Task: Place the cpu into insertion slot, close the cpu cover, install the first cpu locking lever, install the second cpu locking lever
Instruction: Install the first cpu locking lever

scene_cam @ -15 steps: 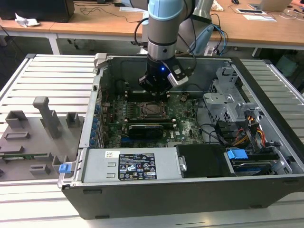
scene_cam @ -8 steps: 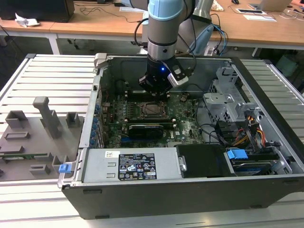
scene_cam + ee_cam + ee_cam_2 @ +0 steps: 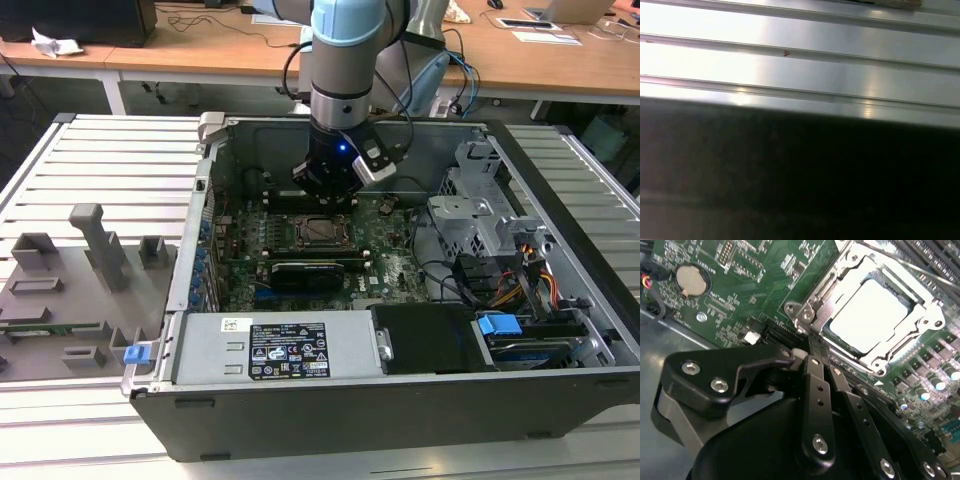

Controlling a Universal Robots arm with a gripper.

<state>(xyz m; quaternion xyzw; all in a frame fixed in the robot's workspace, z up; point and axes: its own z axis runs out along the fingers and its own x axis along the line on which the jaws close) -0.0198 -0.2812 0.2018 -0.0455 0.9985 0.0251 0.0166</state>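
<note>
Black metal hand (image 3: pixel 814 353) has its two long fingers (image 3: pixel 816 390) pushed close together, so it is narrow. In the second wrist view its tips sit right at one corner of the thin shiny silver metal cpu cover (image 3: pixel 832 290). I cannot tell if the tips touch that corner.

The small flat square cpu with the pale silver top (image 3: pixel 867 315) lies inside the square dark insertion slot (image 3: pixel 305 231). The cpu cover lies flat down over the insertion slot, and the top of the cpu shows through the big hole in its middle.

The insertion slot sits on the big green board full of tiny parts (image 3: pixel 750 290). A round silver button battery (image 3: pixel 691 280) is on the same board, well apart from the insertion slot.

In the exterior view the hand (image 3: pixel 330 190) hangs just above the insertion slot, on the far side of it. The grey and blue robot arm (image 3: pixel 345 60) comes straight down to it. A long black card (image 3: pixel 315 272) stands on the board just beside the insertion slot, on the near side. All of this is inside a big open grey computer box (image 3: pixel 330 400). The box lies on a grey bench with long grooves (image 3: pixel 100 160).

In the first wrist view there is a shiny grooved metal surface (image 3: pixel 800 70) beside a dark patch.
</note>
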